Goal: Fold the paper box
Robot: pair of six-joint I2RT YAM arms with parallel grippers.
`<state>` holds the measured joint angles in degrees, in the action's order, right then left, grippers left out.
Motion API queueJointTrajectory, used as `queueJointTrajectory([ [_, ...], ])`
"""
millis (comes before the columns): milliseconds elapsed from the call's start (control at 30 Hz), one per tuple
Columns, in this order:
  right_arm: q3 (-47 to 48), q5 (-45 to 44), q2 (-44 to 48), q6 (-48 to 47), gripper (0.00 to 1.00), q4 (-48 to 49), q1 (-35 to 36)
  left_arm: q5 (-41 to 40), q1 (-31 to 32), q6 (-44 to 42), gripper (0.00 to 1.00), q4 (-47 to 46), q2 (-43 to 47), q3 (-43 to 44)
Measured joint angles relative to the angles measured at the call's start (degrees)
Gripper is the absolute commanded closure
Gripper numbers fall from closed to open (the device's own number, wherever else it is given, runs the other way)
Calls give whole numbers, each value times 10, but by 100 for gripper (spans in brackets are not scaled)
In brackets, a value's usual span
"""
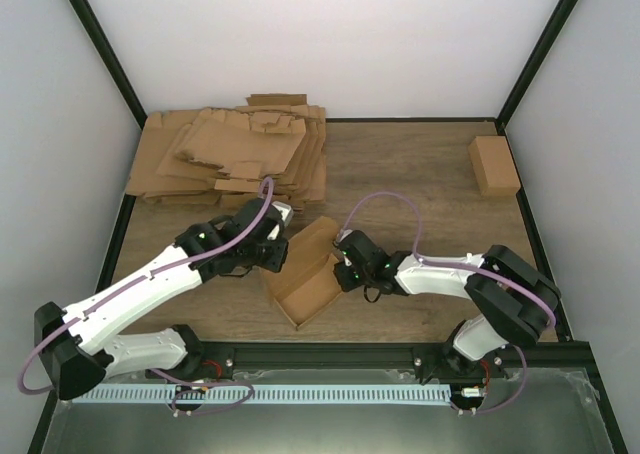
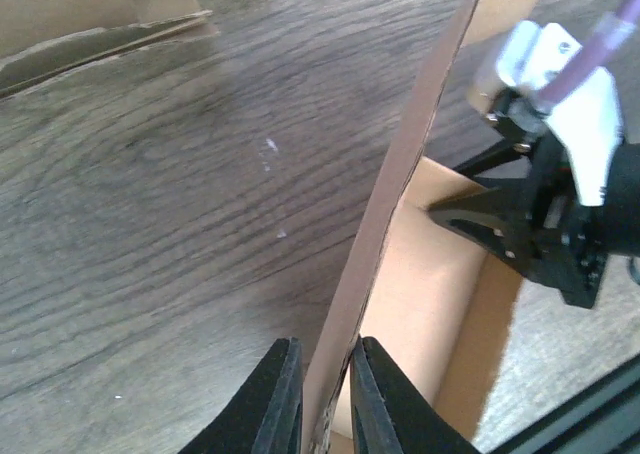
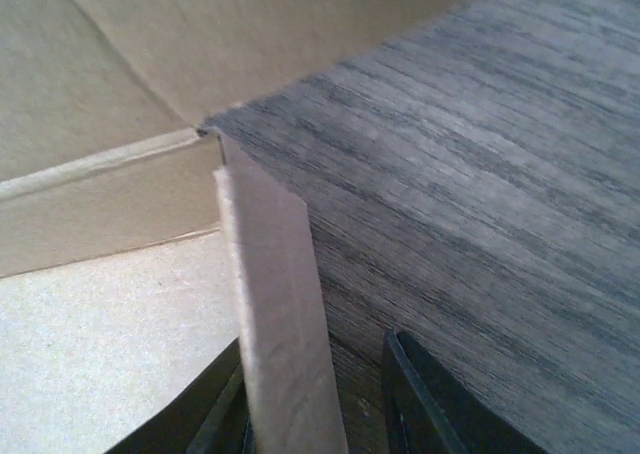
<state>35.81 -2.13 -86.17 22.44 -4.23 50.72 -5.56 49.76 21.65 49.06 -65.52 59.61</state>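
The paper box [image 1: 312,274] lies in the middle of the table as a half-formed brown tray with its walls raised. My left gripper [image 1: 274,255] is at the tray's left wall. In the left wrist view that thin upright wall [image 2: 400,174] runs between the two black fingers, and the left gripper [image 2: 326,384] is closing on it. My right gripper [image 1: 346,273] is at the tray's right side. In the right wrist view a narrow wall strip [image 3: 275,304] rests against the left finger, with a gap to the right finger [image 3: 420,394]. The right gripper [image 3: 315,374] is open.
A thick heap of flat cardboard sheets [image 1: 232,154] fills the back left corner. A small closed carton [image 1: 494,164] stands at the back right. A black frame rail [image 1: 330,352] runs along the near edge, by the arm bases.
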Motion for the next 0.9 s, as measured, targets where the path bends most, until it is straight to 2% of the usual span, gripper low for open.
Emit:
queueJointTrajectory([
  [367,-11,2,7,1,67,8,1,30,-65,2,86,-13,-9,-30],
  [700,-5,-35,19,-33,67,-9,29,66,-82,-27,87,-28,-50,-28],
  [767,2,-40,18,-39,65,-16,32,66,-83,-34,87,-28,-55,-26],
  [900,16,-47,14,-45,52,-26,37,66,-84,-48,91,-29,-55,-18],
])
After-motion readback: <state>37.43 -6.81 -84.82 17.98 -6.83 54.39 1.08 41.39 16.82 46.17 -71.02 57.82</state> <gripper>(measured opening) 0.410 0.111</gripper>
